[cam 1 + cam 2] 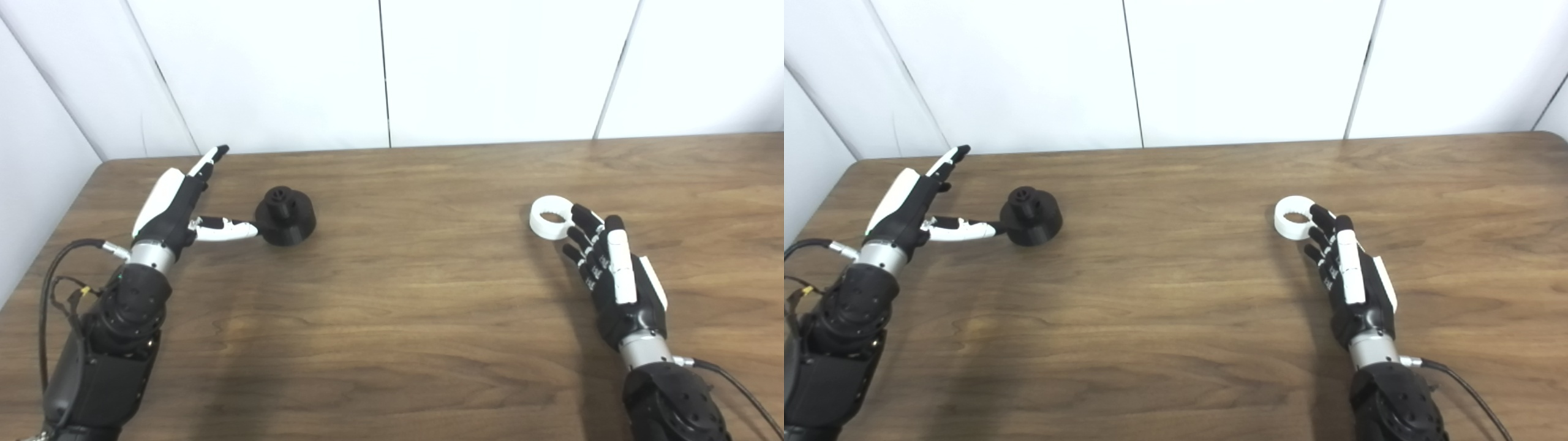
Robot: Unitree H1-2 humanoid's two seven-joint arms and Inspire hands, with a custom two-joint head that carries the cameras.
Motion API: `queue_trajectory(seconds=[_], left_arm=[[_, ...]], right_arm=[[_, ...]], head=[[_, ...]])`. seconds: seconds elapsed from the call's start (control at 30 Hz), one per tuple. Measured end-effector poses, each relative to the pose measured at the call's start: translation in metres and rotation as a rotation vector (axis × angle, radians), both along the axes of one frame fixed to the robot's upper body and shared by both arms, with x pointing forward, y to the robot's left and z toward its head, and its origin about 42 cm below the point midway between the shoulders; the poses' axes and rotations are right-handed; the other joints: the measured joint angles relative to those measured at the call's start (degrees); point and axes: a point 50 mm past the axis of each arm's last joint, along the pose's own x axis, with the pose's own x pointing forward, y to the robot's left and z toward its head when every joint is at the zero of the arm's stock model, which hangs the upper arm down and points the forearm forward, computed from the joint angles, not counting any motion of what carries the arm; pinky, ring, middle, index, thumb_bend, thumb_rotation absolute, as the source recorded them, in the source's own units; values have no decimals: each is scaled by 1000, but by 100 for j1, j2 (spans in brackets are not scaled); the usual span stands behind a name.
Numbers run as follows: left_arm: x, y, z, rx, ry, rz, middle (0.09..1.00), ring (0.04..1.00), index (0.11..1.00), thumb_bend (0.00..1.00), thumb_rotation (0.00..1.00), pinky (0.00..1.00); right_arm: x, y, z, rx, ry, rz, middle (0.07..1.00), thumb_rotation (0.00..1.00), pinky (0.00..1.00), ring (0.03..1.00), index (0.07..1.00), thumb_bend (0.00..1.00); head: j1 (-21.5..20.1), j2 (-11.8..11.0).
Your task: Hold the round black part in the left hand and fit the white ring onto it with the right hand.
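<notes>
The round black part (285, 215) lies on the table at the left, a small hub sticking up from its top. My left hand (177, 205) is open just left of it, fingers stretched toward the back wall and the thumb tip above the part's near left side. The white ring (551, 217) lies flat on the table at the right. My right hand (606, 266) is open just in front and right of it, fingers straight, their tips at the ring's near right edge. Neither hand holds anything.
The wooden table (404, 294) runs to white wall panels at the back and on the left. Its left edge passes close to my left arm. Cables trail from both wrists.
</notes>
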Motion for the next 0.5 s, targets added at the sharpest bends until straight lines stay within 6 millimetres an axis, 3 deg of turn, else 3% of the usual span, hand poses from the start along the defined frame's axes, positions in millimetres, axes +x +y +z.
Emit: queue_trajectory(seconds=[0.33,0.5], left_arm=[[11,-1,-2,133,118,-32,983,1000,889,993,255,881],[17,-3,2,179,177,-62,989,1000,884,1000,229,890]], right_arm=[[0,-2,1,5,-4,-3,913,914,892,926,848,570],[1,-4,2,-5,-6,-8,905,907,881,915,840,577]], head=[[26,26],[35,26]])
